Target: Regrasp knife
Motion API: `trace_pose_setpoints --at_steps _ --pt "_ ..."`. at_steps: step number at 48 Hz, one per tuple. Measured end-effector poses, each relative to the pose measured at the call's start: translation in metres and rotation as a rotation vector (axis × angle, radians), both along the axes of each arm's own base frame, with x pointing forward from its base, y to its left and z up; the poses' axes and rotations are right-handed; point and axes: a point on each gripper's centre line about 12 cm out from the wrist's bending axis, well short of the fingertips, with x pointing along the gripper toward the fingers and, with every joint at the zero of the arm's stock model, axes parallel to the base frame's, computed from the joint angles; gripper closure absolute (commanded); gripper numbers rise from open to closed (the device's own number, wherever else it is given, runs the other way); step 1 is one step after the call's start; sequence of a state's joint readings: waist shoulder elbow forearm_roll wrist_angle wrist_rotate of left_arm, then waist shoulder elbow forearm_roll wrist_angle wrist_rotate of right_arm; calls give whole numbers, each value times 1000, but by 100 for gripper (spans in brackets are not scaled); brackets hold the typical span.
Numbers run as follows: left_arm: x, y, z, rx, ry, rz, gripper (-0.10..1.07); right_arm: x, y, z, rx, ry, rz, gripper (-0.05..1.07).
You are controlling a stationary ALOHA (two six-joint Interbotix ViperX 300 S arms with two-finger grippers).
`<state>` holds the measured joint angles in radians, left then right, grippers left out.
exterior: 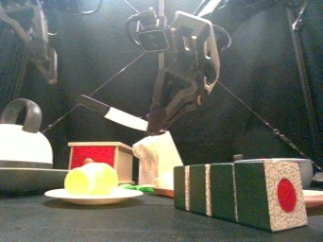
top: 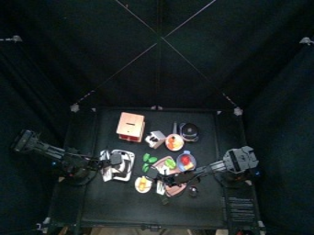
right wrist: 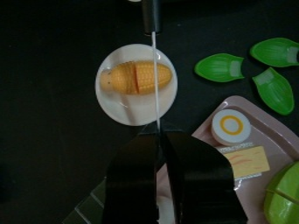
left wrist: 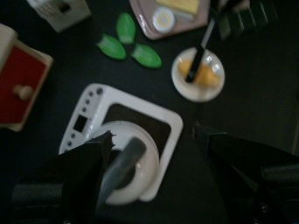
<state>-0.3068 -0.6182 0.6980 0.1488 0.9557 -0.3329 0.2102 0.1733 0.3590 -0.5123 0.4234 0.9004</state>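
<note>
The knife (exterior: 117, 115) shows a smooth, pale metal-looking blade and a matt black handle. At the left of the front view, the kettle (exterior: 22, 142) is glossy white, and the small saucer (right wrist: 135, 83) looks smooth and white.

Right gripper (right wrist: 156, 133) clamped knife (right wrist: 155, 61) blade; below it, yellow food (right wrist: 136, 77) on white plate (right wrist: 111, 101); green leaves (right wrist: 260, 68) lay beside.

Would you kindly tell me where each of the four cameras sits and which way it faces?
Top: overhead, straight down on the table; both arms.
Front: table height, level; right hand holds the knife.
Left wrist: over the toy cooktop; left hand.
Right wrist: along the knife, over the yellow food on a plate.
Both wrist views show that plate.
</note>
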Motion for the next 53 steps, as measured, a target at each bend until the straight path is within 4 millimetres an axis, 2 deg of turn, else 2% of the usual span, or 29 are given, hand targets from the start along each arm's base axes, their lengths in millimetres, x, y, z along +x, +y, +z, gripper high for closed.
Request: trace_pose_setpoints --at_steps 8,14,21,35,53 --pt "17 3 -6 67 -185 -171 -6 1 0 1 -4 -5 4 91" --pt "31 15 -8 55 -401 -148 -6 1 0 1 -3 -8 7 91" --pt "29 23 -23 39 -539 -123 -6 1 0 4 -8 -22 16 91" --pt "14 22 -62 -20 -625 -115 -6 6 4 10 -20 -74 64 91" --pt "5 18 -81 -66 -613 -103 -6 6 5 10 -24 -77 68 91"
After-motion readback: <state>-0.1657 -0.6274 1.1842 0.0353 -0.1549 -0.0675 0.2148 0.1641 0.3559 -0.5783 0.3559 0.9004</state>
